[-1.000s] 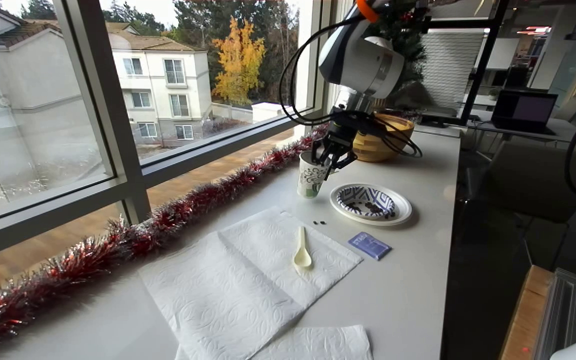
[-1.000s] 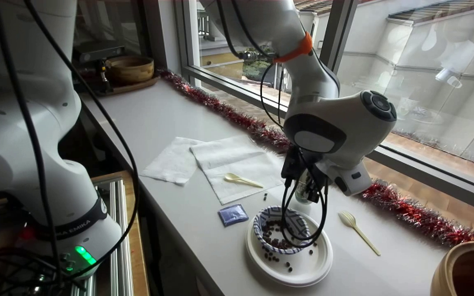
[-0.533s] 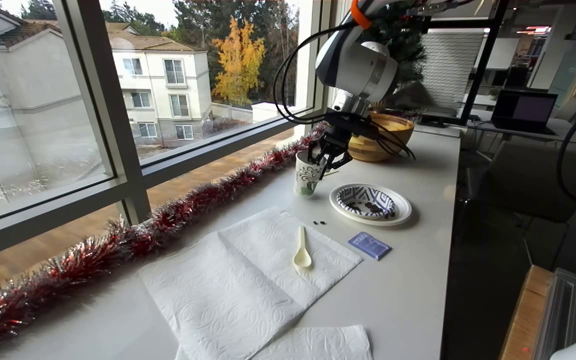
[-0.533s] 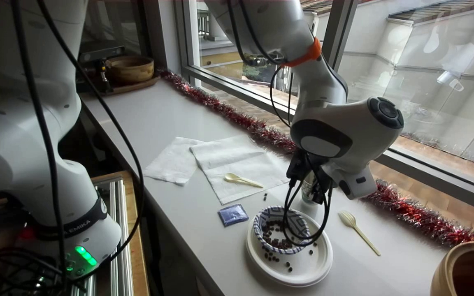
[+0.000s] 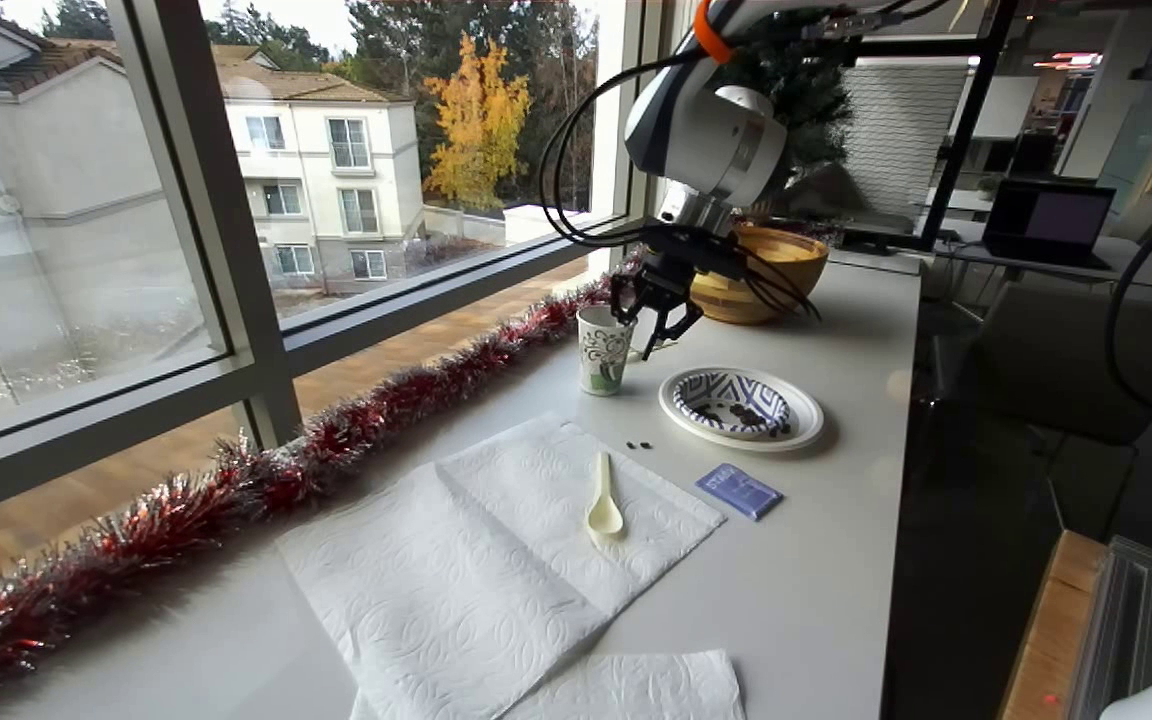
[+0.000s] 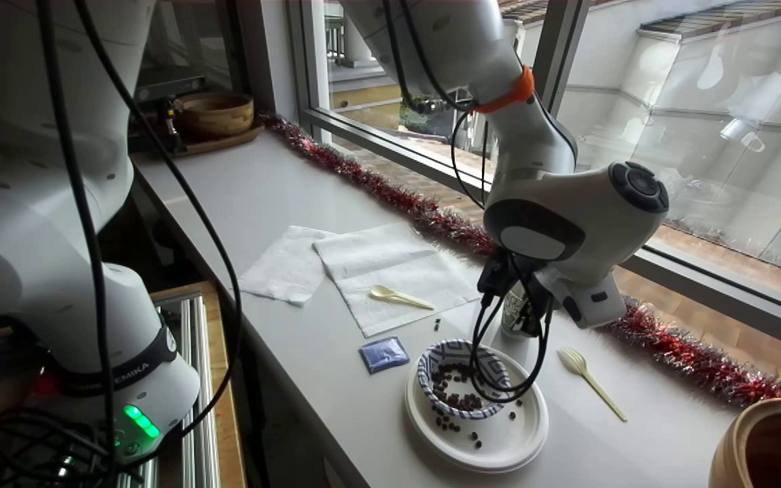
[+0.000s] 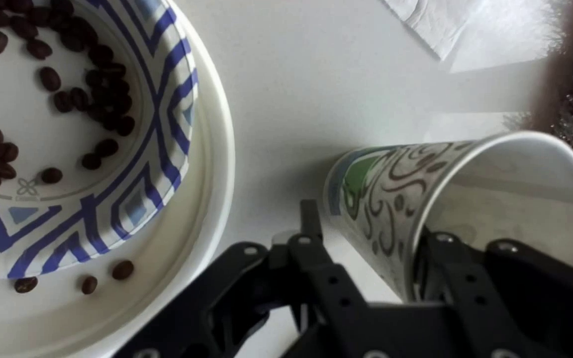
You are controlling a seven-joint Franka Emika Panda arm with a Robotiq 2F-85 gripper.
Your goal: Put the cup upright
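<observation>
Between the white plate [image 5: 808, 420] and the red tinsel garland [image 5: 541, 325], the cup [image 5: 603, 355] stands on the tabletop [image 5: 816, 570], base down and mouth up; its long axis looks close to vertical in both exterior views, so far as it shows past my wrist [image 6: 580, 213]. I judge the standing-up done, or all but done, with only my leaving to come.

That move, I think, turns on how the cup lies from my fingers [image 7: 311, 253]. They are spread apart and clamp nothing. The cup lies on their garland side, and the near part of its wall runs between them: one finger appears to reach over the rim into the mouth, while its partner hangs outside, on the plate side, with a visible gap to the cup. Whether the inner one touches the wall I cannot tell.

So the way out, as I see it, is up, in line with the cup's own axis. A sideways pull toward the plate would drag the inner finger against the rim, and a light paper cup would likely tip after me. The outer finger also needs care: the patterned paper bowl [image 7: 167, 99] and its coffee beans [image 7: 50, 78] are near on that side. Both tips should clear the rim before I back off.
</observation>
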